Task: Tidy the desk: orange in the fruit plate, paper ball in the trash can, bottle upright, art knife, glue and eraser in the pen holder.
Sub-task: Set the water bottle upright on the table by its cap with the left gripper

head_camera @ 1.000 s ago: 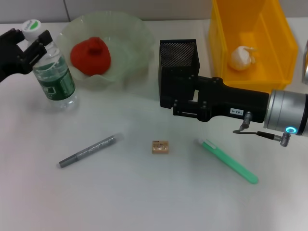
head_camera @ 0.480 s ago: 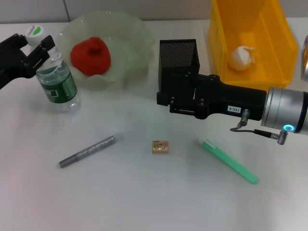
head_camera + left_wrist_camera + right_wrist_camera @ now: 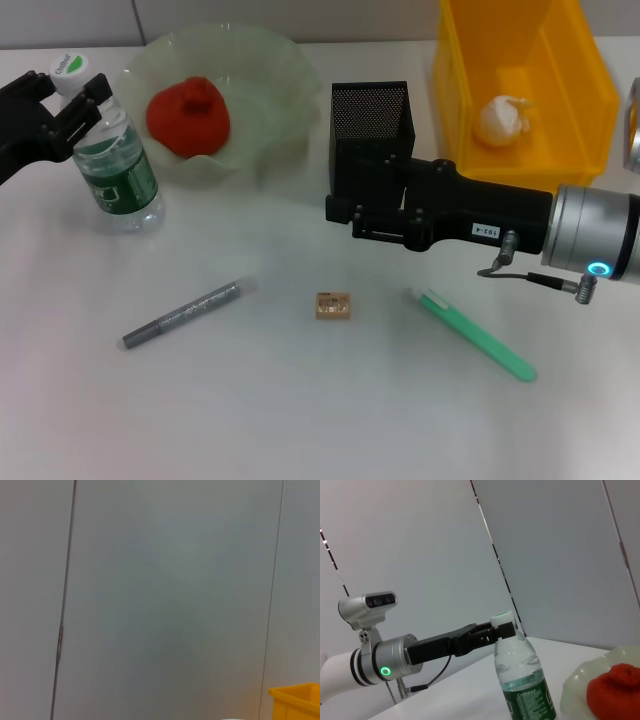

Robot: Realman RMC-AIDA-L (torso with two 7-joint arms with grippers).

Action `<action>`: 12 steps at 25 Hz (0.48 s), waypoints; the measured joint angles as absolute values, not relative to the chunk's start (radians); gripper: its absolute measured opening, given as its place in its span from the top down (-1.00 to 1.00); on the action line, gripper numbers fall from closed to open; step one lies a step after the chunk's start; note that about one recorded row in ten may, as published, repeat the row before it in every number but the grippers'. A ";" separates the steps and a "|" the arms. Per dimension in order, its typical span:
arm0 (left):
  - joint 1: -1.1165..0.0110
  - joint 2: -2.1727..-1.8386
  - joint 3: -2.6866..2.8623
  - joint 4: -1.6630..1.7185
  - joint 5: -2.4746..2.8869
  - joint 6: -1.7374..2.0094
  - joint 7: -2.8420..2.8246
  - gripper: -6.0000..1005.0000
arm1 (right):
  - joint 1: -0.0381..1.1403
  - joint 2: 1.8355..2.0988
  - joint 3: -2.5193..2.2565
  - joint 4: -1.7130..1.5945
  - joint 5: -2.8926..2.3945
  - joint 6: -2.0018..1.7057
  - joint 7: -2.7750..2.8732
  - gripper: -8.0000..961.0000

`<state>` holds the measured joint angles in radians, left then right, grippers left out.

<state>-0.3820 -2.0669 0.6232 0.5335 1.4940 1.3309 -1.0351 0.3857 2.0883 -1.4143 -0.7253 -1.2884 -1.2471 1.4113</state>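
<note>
The step in hand is judged to be the bottle: the bottle (image 3: pixel 118 160) stands upright near the far left edge of the bench (image 3: pixel 300 400), and the left end effector (image 3: pixel 68 98) is pinched on its neck just below the white cap (the right wrist view shows the same grip at the left end effector (image 3: pixel 496 631)). The orange (image 3: pixel 188 115) lies in the fruit plate (image 3: pixel 260 70) at the far edge, and the paper ball (image 3: pixel 503 120) lies in the yellow trash can (image 3: pixel 590 110) at the far right corner.

The right end effector (image 3: pixel 350 212) hovers just in front of the pen holder (image 3: pixel 370 115); its fingers are spread.

Three items remain loose on the bench toward the near edge: the grey glue (image 3: pixel 180 313), the eraser (image 3: pixel 333 305) and the green art knife (image 3: pixel 475 335).

The next move is judged to call for release of the bottle without tipping it, followed by a descent onto one of the loose items.
</note>
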 joint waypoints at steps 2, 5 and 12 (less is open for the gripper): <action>-0.382 -2.067 0.623 0.533 1.494 1.332 -1.035 0.09 | 0.386 2.088 -1.414 -0.724 -1.288 -1.247 1.411 -0.54; -0.381 -2.065 0.623 0.534 1.494 1.335 -1.035 0.08 | 0.385 2.089 -1.414 -0.722 -1.288 -1.247 1.411 -0.54; -0.382 -2.065 0.623 0.534 1.493 1.336 -1.037 0.04 | 0.387 2.089 -1.414 -0.716 -1.288 -1.249 1.411 -0.54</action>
<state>-0.3820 -2.0654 0.6234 0.5340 1.4933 1.3360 -1.0374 0.3865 2.0893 -1.4144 -0.7161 -1.2884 -1.2486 1.4113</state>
